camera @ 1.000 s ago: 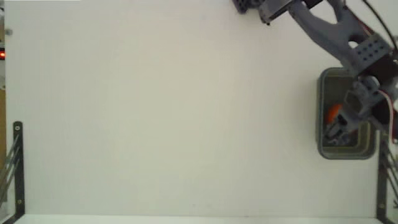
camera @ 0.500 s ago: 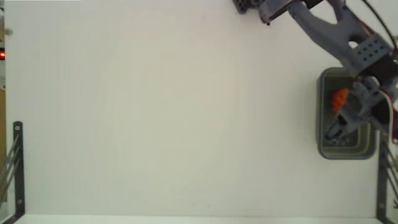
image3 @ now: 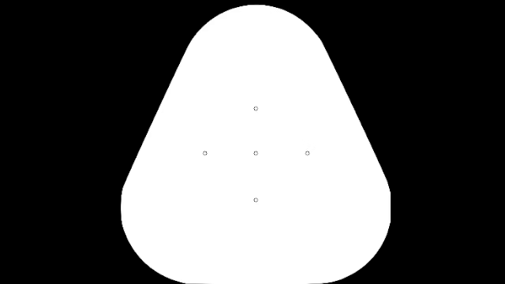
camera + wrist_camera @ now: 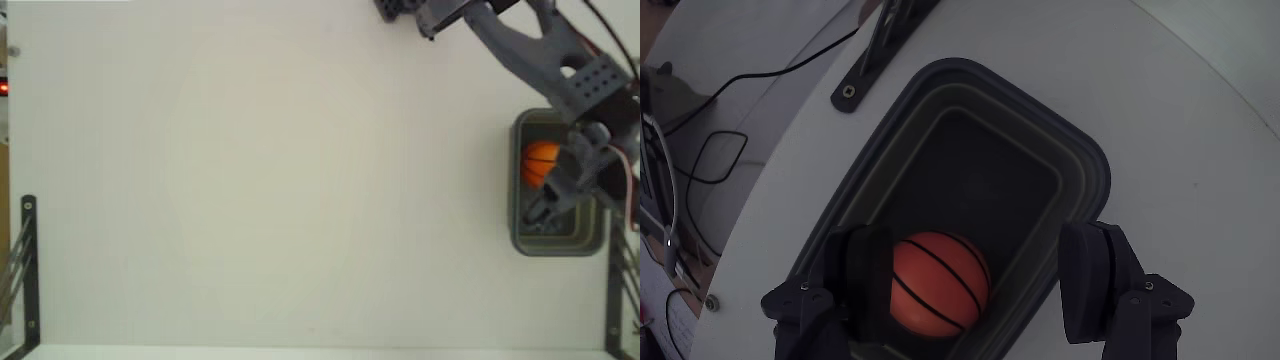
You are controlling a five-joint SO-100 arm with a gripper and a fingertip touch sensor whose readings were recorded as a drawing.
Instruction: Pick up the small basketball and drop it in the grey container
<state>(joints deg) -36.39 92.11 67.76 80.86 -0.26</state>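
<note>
You have the small basketball [image 4: 541, 163] lying inside the grey container [image 4: 520, 238], on its floor, up toward the container's top end as the fixed view shows it. In the wrist view the small basketball [image 4: 938, 283] sits low in the picture on the dark floor of the grey container [image 4: 1080, 150], close to the near wall and nearer the left finger than the right one.

Your gripper [image 4: 980, 290] hangs over the container with its jaws spread wide; nothing is held between them. In the wrist view the left finger [image 4: 855, 275] stands just beside the ball, and you cannot tell from here whether it touches it; the right finger [image 4: 1095, 280] is well apart from the ball, over the container's right rim. In the fixed view the gripper [image 4: 550, 205] and the arm [image 4: 545, 55] cover much of the container's right half, the arm coming in from the top edge of the desk [image 4: 300, 180].

The container stands by the right edge of the desk in the fixed view, about midway down that edge. Black metal brackets [image 4: 28, 270] sit at the lower left and lower right corners of the desk. In the wrist view one black bracket [image 4: 885, 45] lies just beyond the container's far end, and cables [image 4: 730, 140] run off the desk's left side
</note>
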